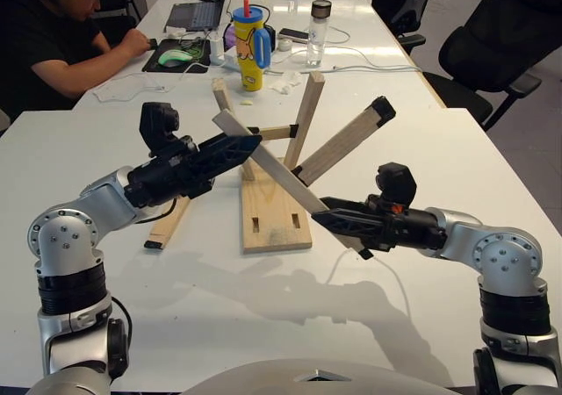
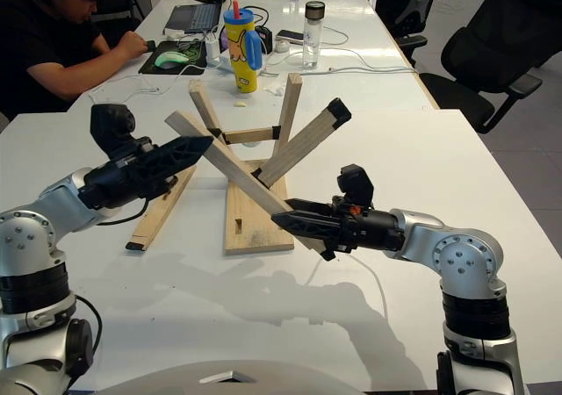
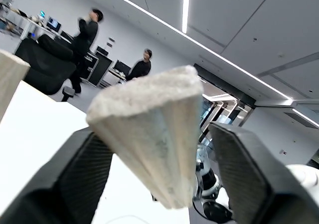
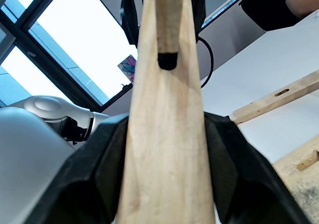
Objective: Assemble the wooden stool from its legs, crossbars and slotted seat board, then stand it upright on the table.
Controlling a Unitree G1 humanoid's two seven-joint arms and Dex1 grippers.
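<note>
The left gripper covered the top of the spare leg lying on the table. The held leg hid a strip of the seat board.

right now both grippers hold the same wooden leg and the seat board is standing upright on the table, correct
Not quite: the seat board lies flat on the table, not upright, as the left eye view shows. The left gripper and right gripper do hold the same wooden leg.

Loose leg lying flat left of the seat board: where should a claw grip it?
Probably on the near half of the loose leg, from straight above, closing across its narrow width: it lies flat with both long sides free.
</note>
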